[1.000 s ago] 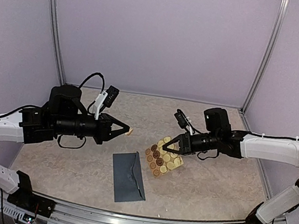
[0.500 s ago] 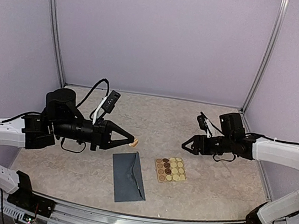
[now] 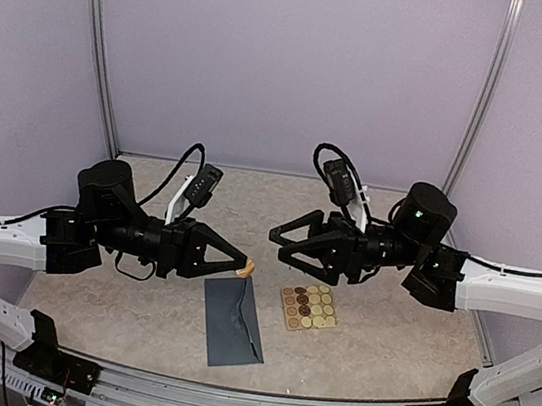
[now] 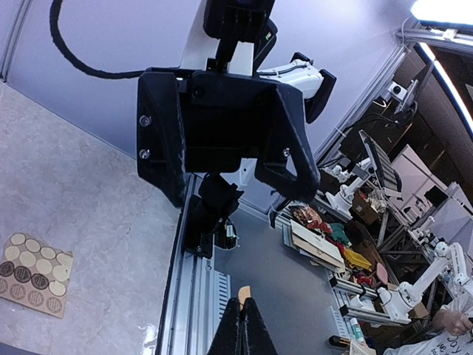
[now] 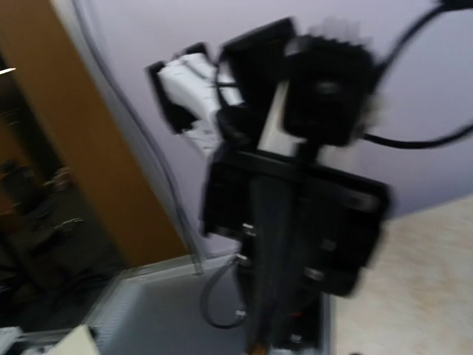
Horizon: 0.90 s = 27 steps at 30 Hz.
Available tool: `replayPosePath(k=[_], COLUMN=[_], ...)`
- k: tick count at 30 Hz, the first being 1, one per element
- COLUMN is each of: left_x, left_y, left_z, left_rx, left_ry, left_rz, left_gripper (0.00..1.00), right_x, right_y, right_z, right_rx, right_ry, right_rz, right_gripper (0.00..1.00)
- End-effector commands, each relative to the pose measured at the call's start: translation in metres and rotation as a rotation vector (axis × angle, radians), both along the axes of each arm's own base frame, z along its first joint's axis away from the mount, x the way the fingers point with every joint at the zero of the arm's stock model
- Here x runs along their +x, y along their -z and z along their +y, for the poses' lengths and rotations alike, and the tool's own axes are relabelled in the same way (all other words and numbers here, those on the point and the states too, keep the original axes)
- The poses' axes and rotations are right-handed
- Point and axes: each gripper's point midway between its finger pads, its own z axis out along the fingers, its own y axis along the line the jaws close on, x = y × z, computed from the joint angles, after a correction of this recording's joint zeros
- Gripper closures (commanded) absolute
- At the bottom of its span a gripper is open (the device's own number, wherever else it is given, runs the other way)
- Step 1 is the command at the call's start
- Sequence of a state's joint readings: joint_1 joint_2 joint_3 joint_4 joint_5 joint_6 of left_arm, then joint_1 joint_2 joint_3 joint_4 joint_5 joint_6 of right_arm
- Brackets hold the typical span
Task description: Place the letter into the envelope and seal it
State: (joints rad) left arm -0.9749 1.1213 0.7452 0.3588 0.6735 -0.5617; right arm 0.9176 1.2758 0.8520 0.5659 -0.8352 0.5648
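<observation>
The slate blue-grey envelope (image 3: 232, 321) lies flat on the table near the front, its flap down. The letter is out of view. My left gripper (image 3: 242, 266) is held high above the table, shut on a small gold sticker (image 4: 244, 293) that pokes out past the fingertips. My right gripper (image 3: 280, 247) is open and empty, raised above the table and facing the left one. In the left wrist view it (image 4: 236, 194) fills the middle, jaws spread wide. The right wrist view is blurred and shows only the left arm head-on.
A tan sheet of round gold and brown stickers (image 3: 310, 306) lies flat just right of the envelope and also shows in the left wrist view (image 4: 33, 274). Lilac walls close in the back and sides. A metal rail (image 3: 243, 399) runs along the front edge.
The right gripper let go of the sticker sheet, which now lies flat, then opened and swung left and up towards the left gripper. The left gripper moved up and right with its sticker.
</observation>
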Motion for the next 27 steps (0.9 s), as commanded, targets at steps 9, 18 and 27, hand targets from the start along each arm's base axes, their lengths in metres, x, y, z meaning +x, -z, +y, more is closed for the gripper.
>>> replayPosePath(k=[9, 18, 27], left_x=[-0.004, 0.000, 0.002], left_y=[-0.019, -0.020, -0.022], left_z=[-0.002, -0.001, 0.001], left_rx=[-0.058, -0.061, -0.068], left_ry=[0.006, -0.016, -0.032], left_rz=[-0.034, -0.040, -0.047], left_gripper=[1.00, 1.00, 1.00], right_x=[-0.034, -0.032, -0.030], right_y=[-0.003, 0.007, 0.015], right_z=[0.032, 0.035, 0.037], right_rx=[0.048, 0.006, -0.018], right_ry=[-0.192, -0.181, -0.173], right_rz=[0.022, 0.046, 0.066], right_gripper=[0.66, 0.90, 0.86])
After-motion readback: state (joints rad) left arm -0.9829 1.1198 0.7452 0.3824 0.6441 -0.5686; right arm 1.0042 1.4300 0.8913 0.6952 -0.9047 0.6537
